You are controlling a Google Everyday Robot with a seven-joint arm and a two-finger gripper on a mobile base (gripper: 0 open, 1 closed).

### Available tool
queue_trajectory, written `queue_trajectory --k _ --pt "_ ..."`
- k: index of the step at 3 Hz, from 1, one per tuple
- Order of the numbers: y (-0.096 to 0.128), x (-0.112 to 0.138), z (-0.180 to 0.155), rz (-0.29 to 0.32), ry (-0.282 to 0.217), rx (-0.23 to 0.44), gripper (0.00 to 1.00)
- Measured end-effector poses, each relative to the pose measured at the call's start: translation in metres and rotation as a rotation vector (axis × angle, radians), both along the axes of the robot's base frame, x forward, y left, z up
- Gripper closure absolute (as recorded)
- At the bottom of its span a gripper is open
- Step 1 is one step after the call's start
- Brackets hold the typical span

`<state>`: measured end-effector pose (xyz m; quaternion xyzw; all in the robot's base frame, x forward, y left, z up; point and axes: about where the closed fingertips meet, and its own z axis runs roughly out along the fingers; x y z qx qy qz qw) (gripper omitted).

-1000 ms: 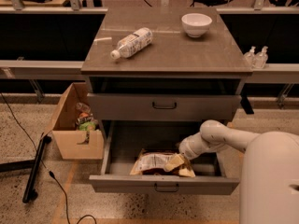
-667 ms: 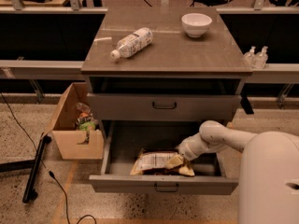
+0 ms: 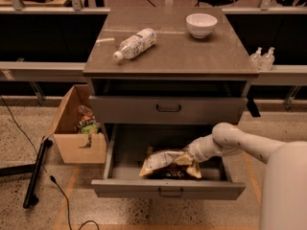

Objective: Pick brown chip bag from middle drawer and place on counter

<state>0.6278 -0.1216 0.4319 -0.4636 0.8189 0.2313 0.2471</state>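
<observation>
The middle drawer point(image 3: 168, 188) is pulled open below the shut drawer front. The brown chip bag point(image 3: 165, 163) lies inside it, tan ends and white panel showing. My gripper point(image 3: 188, 158) reaches in from the right on a white arm and is at the bag's right end. The counter point(image 3: 192, 51) is the grey-brown top of the cabinet, above the drawers.
A clear plastic bottle point(image 3: 135, 43) lies on the counter's left side and a white bowl point(image 3: 201, 24) stands at its back right. An open cardboard box point(image 3: 76, 128) with items sits on the floor to the left. Two small bottles point(image 3: 263, 58) stand on a ledge at right.
The gripper has shifted slightly at the bag's right end. The bag looks a little raised and more crumpled than before.
</observation>
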Motion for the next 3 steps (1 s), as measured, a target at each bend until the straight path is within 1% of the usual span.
queue_trajectory --k 1,2,3 --pt "-0.017 -0.011 0.054 -0.003 -0.096 0.038 1.0" --pt "-0.034 -0.033 0.109 -0.002 -0.159 0.047 1.0" --pt "-0.048 -0.061 0.165 -0.008 -0.208 0.046 1.0"
